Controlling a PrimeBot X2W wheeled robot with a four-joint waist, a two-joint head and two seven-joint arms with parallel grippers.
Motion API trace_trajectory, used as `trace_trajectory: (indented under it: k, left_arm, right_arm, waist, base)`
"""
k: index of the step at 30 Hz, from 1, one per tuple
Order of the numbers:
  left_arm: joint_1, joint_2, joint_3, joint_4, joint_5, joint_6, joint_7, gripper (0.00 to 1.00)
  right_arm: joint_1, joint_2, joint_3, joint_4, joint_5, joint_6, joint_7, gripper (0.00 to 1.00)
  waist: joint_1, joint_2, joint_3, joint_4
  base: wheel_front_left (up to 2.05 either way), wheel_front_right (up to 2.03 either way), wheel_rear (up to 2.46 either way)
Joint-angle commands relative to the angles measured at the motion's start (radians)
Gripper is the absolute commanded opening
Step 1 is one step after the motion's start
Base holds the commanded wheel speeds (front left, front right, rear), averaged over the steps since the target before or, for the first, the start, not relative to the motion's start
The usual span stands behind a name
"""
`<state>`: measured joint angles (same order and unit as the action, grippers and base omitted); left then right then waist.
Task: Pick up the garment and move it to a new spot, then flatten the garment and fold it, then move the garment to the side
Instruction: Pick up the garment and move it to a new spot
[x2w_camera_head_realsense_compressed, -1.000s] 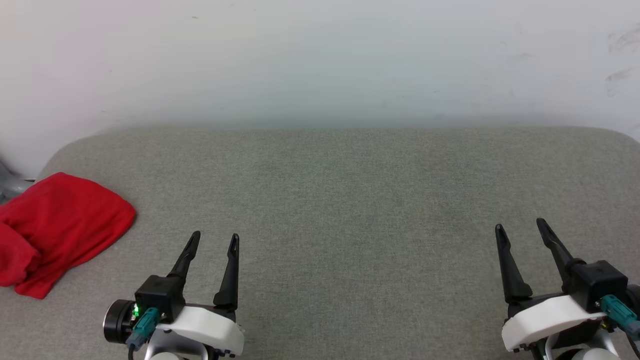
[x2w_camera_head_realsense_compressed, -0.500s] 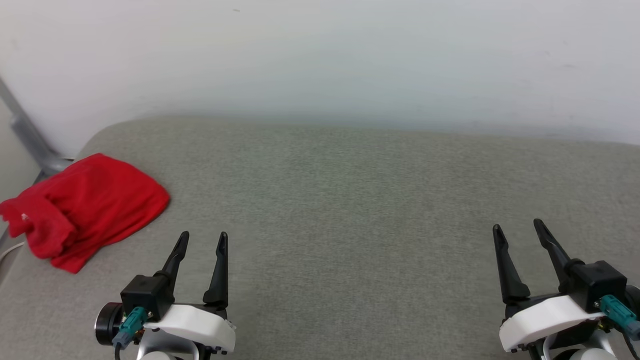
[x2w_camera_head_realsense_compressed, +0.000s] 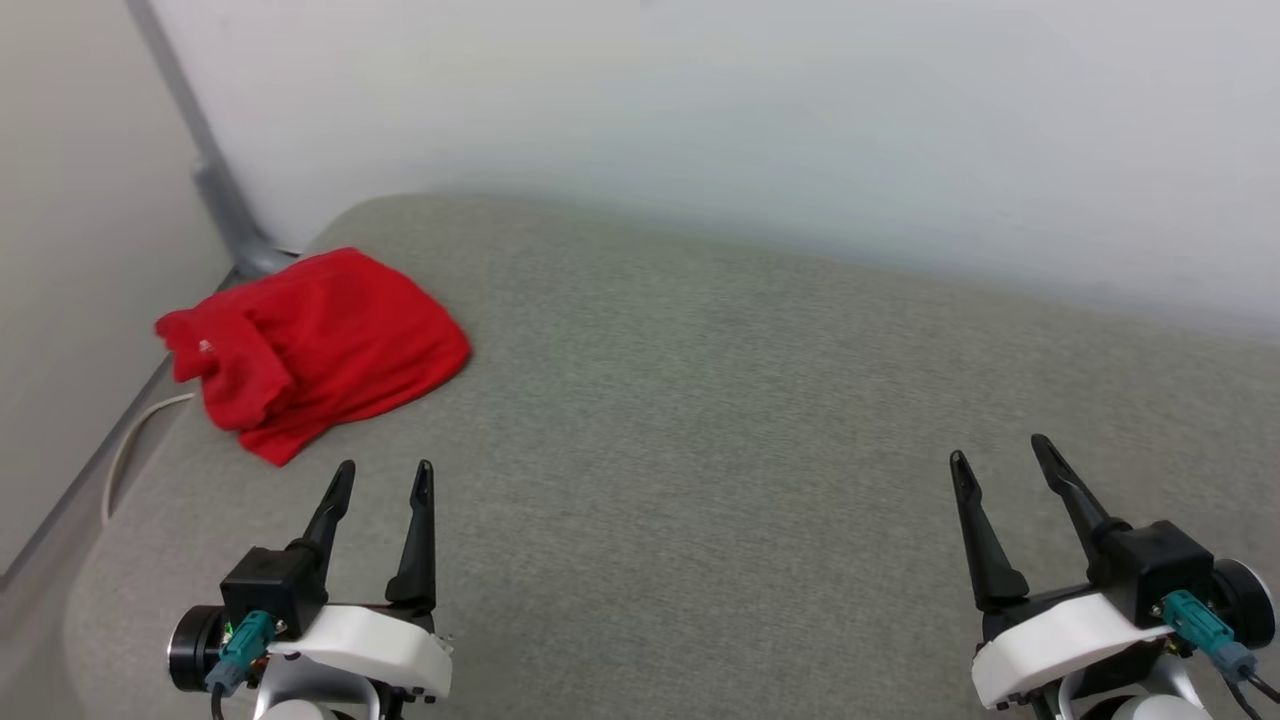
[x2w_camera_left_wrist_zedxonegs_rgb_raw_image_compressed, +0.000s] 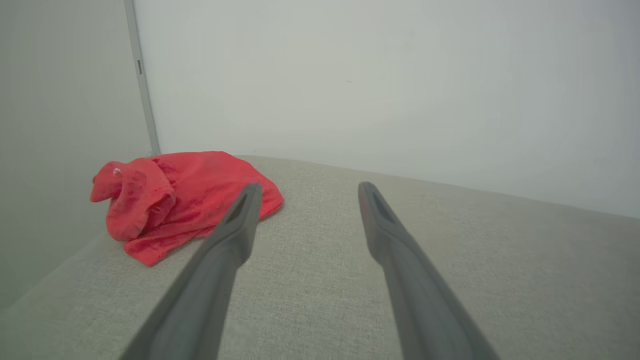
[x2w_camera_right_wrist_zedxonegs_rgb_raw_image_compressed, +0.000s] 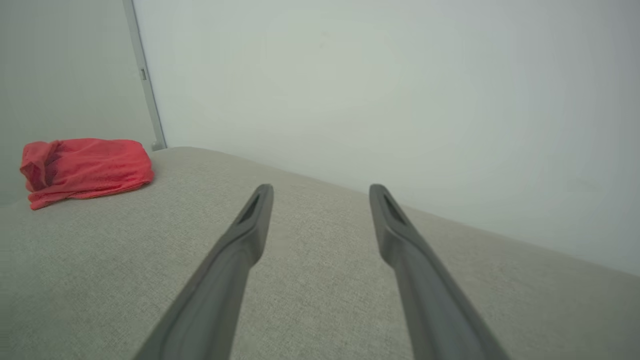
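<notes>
The garment (x2w_camera_head_realsense_compressed: 315, 350) is a red bundle, crumpled near the far left corner of the grey fabric surface (x2w_camera_head_realsense_compressed: 700, 420); it also lies left of centre in the left wrist view (x2w_camera_left_wrist_zedxonegs_rgb_raw_image_compressed: 175, 200) and at the far left of the right wrist view (x2w_camera_right_wrist_zedxonegs_rgb_raw_image_compressed: 85, 170). My left gripper (x2w_camera_head_realsense_compressed: 384, 470) hovers open at the lower left, a short way in front of the garment and apart from it, with nothing between its fingers. Open and empty too, my right gripper (x2w_camera_head_realsense_compressed: 1000, 450) is at the lower right, far from the garment.
A white wall (x2w_camera_head_realsense_compressed: 750, 120) runs close behind the surface, and a second wall (x2w_camera_head_realsense_compressed: 70, 200) closes the left side. A grey post (x2w_camera_head_realsense_compressed: 215, 190) stands in the corner. A pale cable (x2w_camera_head_realsense_compressed: 130, 450) lies along the surface's left edge. The surface's edges are rounded.
The head camera has swung left, so the garment now sits further right and higher in the picture and the corner shows. Both grippers stay open and have moved sideways and turned.
</notes>
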<state>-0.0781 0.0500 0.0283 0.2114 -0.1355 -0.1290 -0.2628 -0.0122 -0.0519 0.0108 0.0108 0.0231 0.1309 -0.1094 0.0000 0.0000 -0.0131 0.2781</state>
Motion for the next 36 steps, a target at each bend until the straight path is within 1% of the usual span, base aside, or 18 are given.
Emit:
trace_trajectory:
  k: [1,8,13,18,24,27,32,34,36]
  left_arm:
    - [-0.007,0.001,0.007,0.002,0.002,-0.001,-0.003,1.0]
    - [0.0,0.002,0.034,0.004,0.003,-0.002,-0.003,1.0]
    - [0.009,0.002,0.037,-0.001,-0.002,-0.002,-0.003,1.0]
    - [0.009,0.003,0.033,-0.003,-0.007,-0.003,-0.003,1.0]
    - [-0.002,0.006,0.038,0.0,-0.01,-0.003,-0.003,1.0]
    - [-0.011,0.008,0.05,0.002,-0.018,-0.003,-0.003,1.0]
    - [-0.051,0.017,0.069,0.022,-0.034,-0.003,-0.003,1.0]
    - [-0.081,0.022,0.069,0.053,-0.051,-0.003,-0.003,1.0]
    - [-0.128,0.039,0.068,0.086,-0.075,-0.003,-0.003,1.0]
  right_arm:
    - [-0.007,0.002,0.004,-0.006,0.0,0.0,-0.003,1.0]
    - [-0.017,0.002,0.026,-0.008,0.015,0.0,-0.006,1.0]
    - [-0.019,0.002,0.034,-0.01,0.026,0.0,-0.01,1.0]
    - [-0.018,0.002,0.036,-0.006,0.035,0.0,-0.012,1.0]
    - [-0.021,0.002,0.038,-0.004,0.04,0.0,-0.004,1.0]
    - [-0.028,0.002,0.043,-0.005,0.039,0.0,0.002,1.0]
    - [-0.046,0.002,0.042,-0.022,0.032,0.0,0.012,1.0]
    - [-0.059,0.002,0.045,-0.03,0.029,0.0,0.02,1.0]
    - [-0.072,0.002,0.045,-0.039,0.02,0.0,0.029,1.0]
  waist:
    - [0.0,0.0,0.001,0.038]
    - [0.0,0.0,0.0,0.117]
    - [0.0,0.0,0.0,0.145]
    - [0.0,0.0,0.002,0.157]
    - [0.0,0.0,0.005,0.158]
    - [0.0,0.0,0.012,0.146]
    - [0.0,0.0,0.057,0.118]
    - [0.0,0.0,0.086,0.106]
    - [0.0,0.0,0.116,0.092]
  base:
    - [0.0,0.0,0.0]
    - [0.0,0.0,0.0]
    - [0.0,0.0,0.0]
    - [0.0,0.0,0.0]
    - [0.0,0.0,0.0]
    - [0.0,0.0,0.0]
    - [0.0,0.0,0.0]
    - [0.0,0.0,0.0]
    - [0.0,0.0,0.0]
